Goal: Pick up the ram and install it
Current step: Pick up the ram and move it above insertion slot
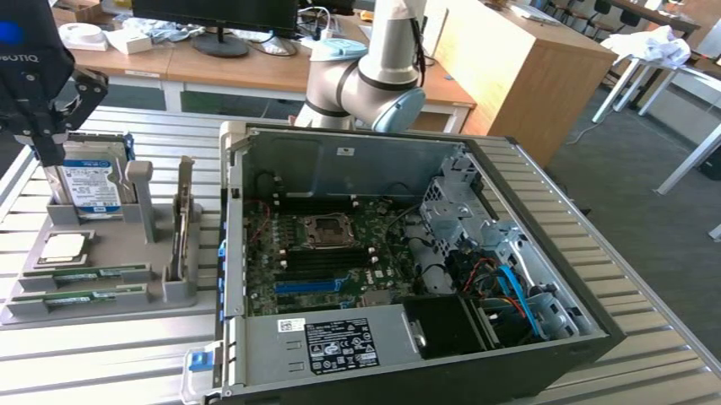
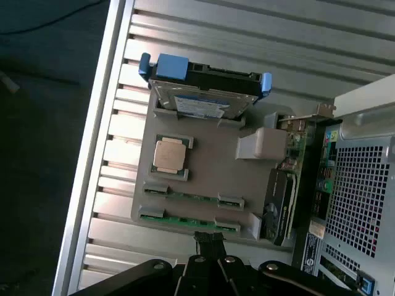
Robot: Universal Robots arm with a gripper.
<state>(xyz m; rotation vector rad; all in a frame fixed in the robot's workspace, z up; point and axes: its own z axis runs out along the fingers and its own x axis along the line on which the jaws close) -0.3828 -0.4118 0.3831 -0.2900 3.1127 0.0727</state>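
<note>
Exterior view. Gripper (image 1: 50,152): black, hanging high over the far end of the grey parts tray (image 1: 118,240) at the exterior view's left, jaws pressed together into one narrow tip and holding nothing. Ram (image 1: 88,297): green stick standing on its long edge in clip holders at the tray's near edge, well apart from the gripper, with a second stick (image 1: 90,274) just beside it. Also on the tray: processor chip (image 1: 66,247), hard drive (image 1: 93,181) standing upright, expansion card (image 1: 181,224) on edge. Open computer case (image 1: 541,228) at the exterior view's right, motherboard (image 1: 321,253) exposed. Wrist view. Tray (image 2: 216,166) seen from above. The gripper (image 2: 211,237) tip sits at the tray's edge, nearest the ram (image 2: 188,221), and the second stick (image 2: 191,197) lies alongside. Handling note, as judgement: the step in hand is the approach. The jaws need spreading before descent, set across the stick's thin width, midway between its end clips and clear of the neighbouring stick.
</note>
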